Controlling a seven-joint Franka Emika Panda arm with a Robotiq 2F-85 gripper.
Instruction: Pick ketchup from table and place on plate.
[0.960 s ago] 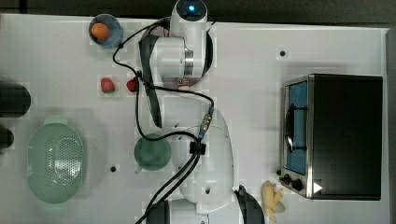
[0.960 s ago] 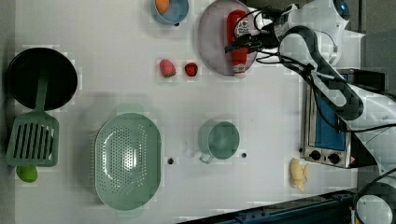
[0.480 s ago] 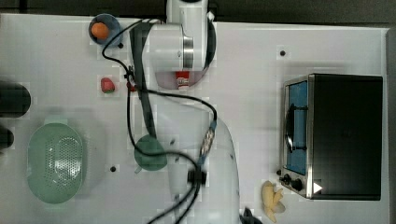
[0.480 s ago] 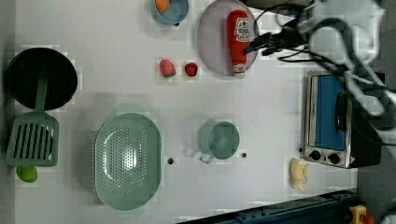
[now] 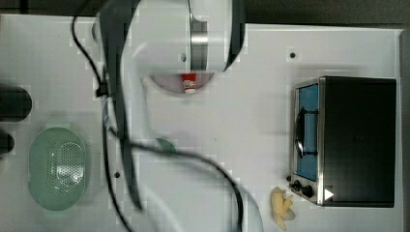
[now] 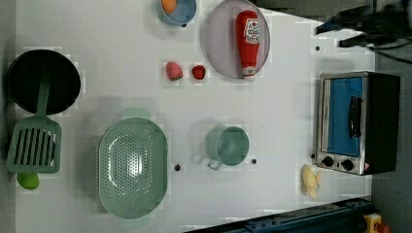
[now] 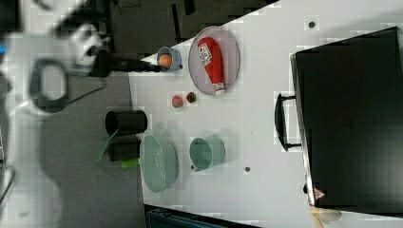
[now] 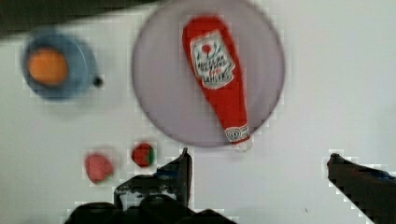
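Ketchup [image 6: 248, 41] lies released on the plate [image 6: 218, 43], the hand [image 8: 259, 170] now spread and withdrawn.

Dark grey floor [image 7: 95, 190] beside tabletop; blue rail [image 6: 301, 221] along its edge.

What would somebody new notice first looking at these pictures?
Probably the red ketchup lying flat on the pale lilac plate at the table's far edge in the left view, its white cap just over the rim. Next, the black toaster oven with its blue door at the left view's right. In the wrist view the gripper hangs above the table with fingers spread, holding nothing.
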